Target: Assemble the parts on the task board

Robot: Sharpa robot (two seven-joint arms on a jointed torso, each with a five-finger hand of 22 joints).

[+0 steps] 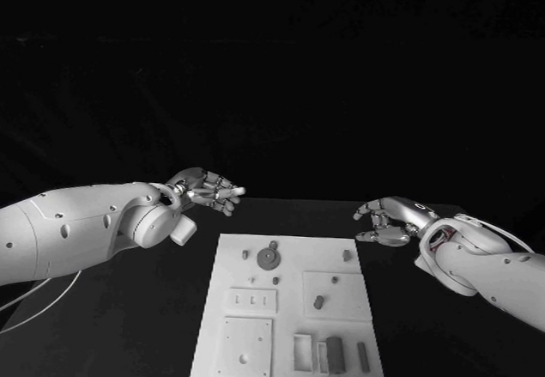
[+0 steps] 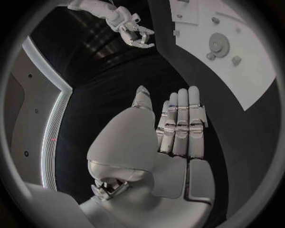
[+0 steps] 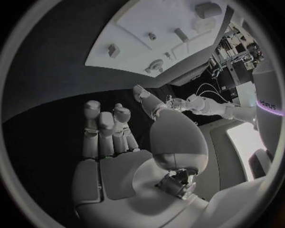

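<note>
The white task board (image 1: pixel 290 314) lies in the middle of the black table, with small grey parts on it. A round gear (image 1: pixel 268 257) sits near its far end, a small peg (image 1: pixel 347 256) to the gear's right, and dark blocks (image 1: pixel 333 344) at the near right corner. My left hand (image 1: pixel 208 190) hovers beyond the board's far left corner, off the board. In the left wrist view this hand (image 2: pixel 175 133) has straight fingers and holds nothing. My right hand (image 1: pixel 388 220) hovers past the far right corner. In the right wrist view its fingers (image 3: pixel 106 130) are apart around nothing.
Black tabletop (image 1: pixel 153 319) runs along both sides of the board. A thin cable (image 1: pixel 17 311) loops under my left arm. The left wrist view shows the gear (image 2: pixel 218 43) on the board (image 2: pixel 249 80) and my right hand (image 2: pixel 133 31) across from it.
</note>
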